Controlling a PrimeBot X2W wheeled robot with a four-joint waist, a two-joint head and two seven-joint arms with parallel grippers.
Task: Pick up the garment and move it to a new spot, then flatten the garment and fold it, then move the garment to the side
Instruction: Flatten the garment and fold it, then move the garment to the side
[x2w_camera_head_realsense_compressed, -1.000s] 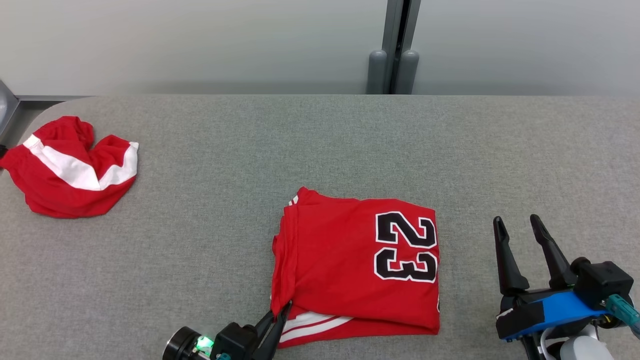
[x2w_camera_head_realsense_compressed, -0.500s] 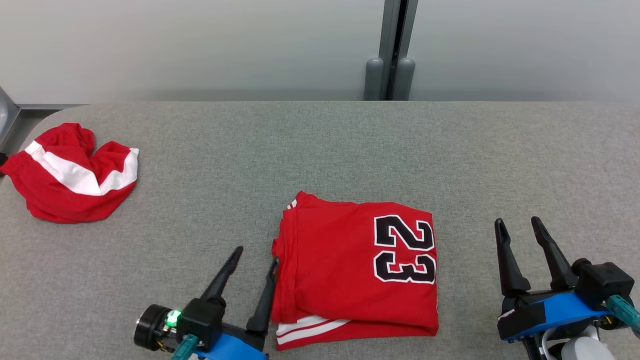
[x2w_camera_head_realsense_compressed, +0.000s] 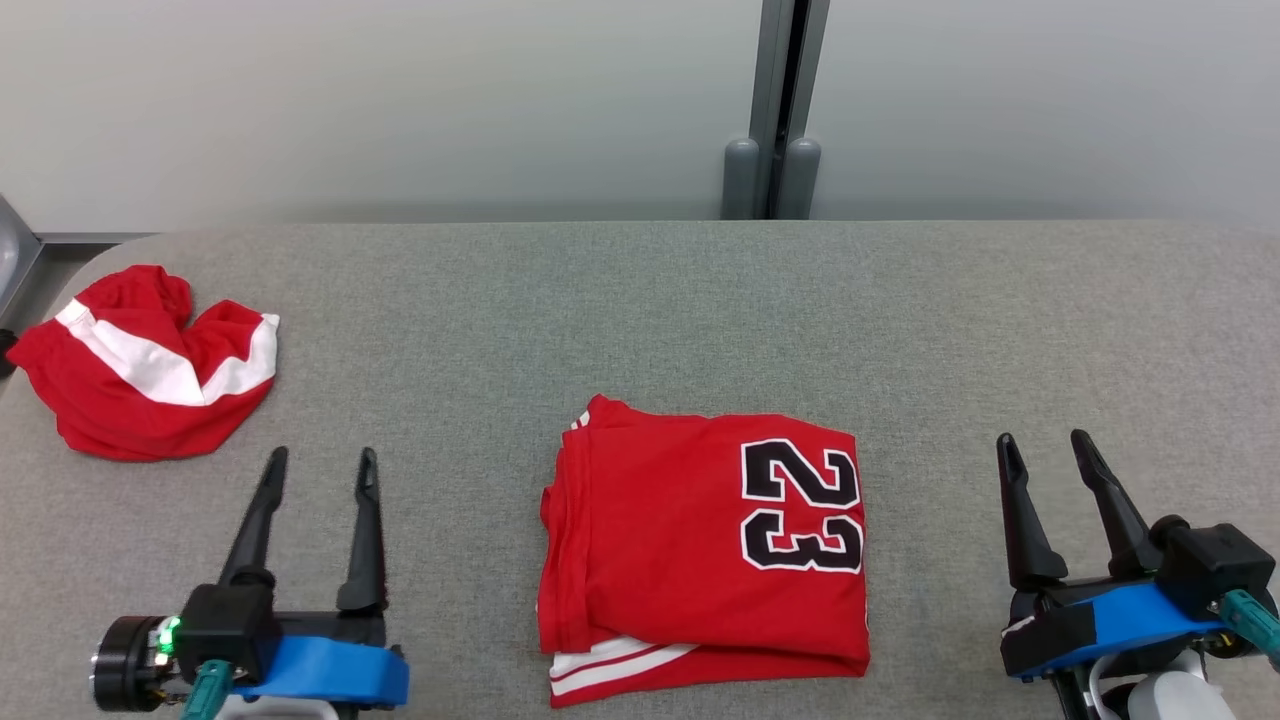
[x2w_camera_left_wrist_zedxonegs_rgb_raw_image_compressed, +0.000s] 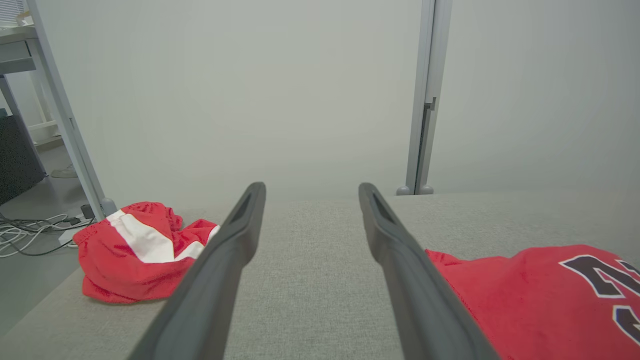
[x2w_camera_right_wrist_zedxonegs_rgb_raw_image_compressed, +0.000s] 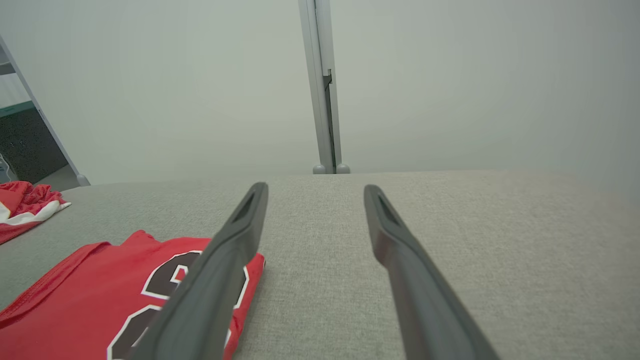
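Note:
The garment (x2w_camera_head_realsense_compressed: 700, 550) is a red jersey with a black 23, folded into a neat rectangle on the grey table (x2w_camera_head_realsense_compressed: 640, 300), near the front at the middle. It shows at the lower right in the left wrist view (x2w_camera_left_wrist_zedxonegs_rgb_raw_image_compressed: 540, 295) and at the lower left in the right wrist view (x2w_camera_right_wrist_zedxonegs_rgb_raw_image_compressed: 115, 295). My left gripper (x2w_camera_head_realsense_compressed: 320, 460) stands open to the left of the jersey, apart from it, with nothing between its fingers. My right gripper (x2w_camera_head_realsense_compressed: 1045, 445) stands open to the right of the jersey, also holding nothing.
A crumpled red cloth with white stripes (x2w_camera_head_realsense_compressed: 140, 365) lies at the table's far left edge, also seen as the red cloth (x2w_camera_left_wrist_zedxonegs_rgb_raw_image_compressed: 135, 250) in the left wrist view. A pale wall with a grey post (x2w_camera_head_realsense_compressed: 775, 110) stands behind the table. Cables (x2w_camera_left_wrist_zedxonegs_rgb_raw_image_compressed: 25, 235) lie on the floor at left.
My left gripper has let go of the jersey's left front corner, opened wide and drawn away to the left. The head camera tilted slightly. The right gripper stayed put.

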